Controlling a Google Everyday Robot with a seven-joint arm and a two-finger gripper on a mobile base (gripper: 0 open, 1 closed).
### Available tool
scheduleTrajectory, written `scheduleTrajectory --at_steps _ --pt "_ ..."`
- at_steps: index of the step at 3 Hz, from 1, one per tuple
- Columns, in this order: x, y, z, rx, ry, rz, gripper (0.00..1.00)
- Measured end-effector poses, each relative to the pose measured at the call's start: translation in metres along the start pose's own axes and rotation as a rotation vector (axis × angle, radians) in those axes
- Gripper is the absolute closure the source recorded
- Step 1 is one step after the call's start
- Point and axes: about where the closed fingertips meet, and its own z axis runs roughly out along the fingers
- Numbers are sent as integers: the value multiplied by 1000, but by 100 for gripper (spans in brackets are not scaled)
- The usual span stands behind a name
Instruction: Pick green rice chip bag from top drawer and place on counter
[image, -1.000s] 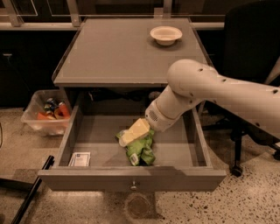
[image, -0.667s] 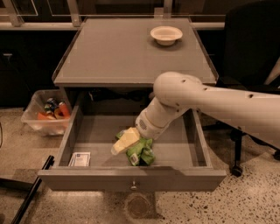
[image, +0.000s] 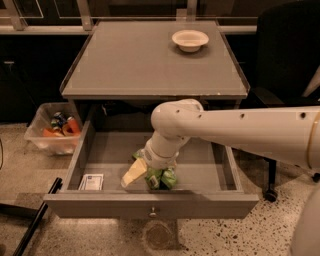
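The top drawer (image: 100, 204) is pulled open below the counter (image: 145, 65). The green rice chip bag (image: 164, 178) lies crumpled near the drawer's front wall, about the middle. My gripper (image: 141, 174) reaches down into the drawer at the end of the white arm and sits over the bag, partly covering its top. The arm hides the back part of the bag.
A small white card (image: 92, 182) lies in the drawer's front left corner. A white bowl (image: 190, 40) stands at the counter's back right. A clear bin (image: 50, 131) with cans sits on the floor at left. A black chair (image: 287, 65) stands at right.
My arm has swung to the left and lower into the drawer, bringing the gripper from the right of the bag down over it. The bag stays about where it was.
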Motion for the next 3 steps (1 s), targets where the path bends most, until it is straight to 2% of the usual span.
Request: scheduleTrajectory --at_steps 1,3 --pt "1 -2 27 75 68 54 19" --pt "0 -1 28 89 81 70 65"
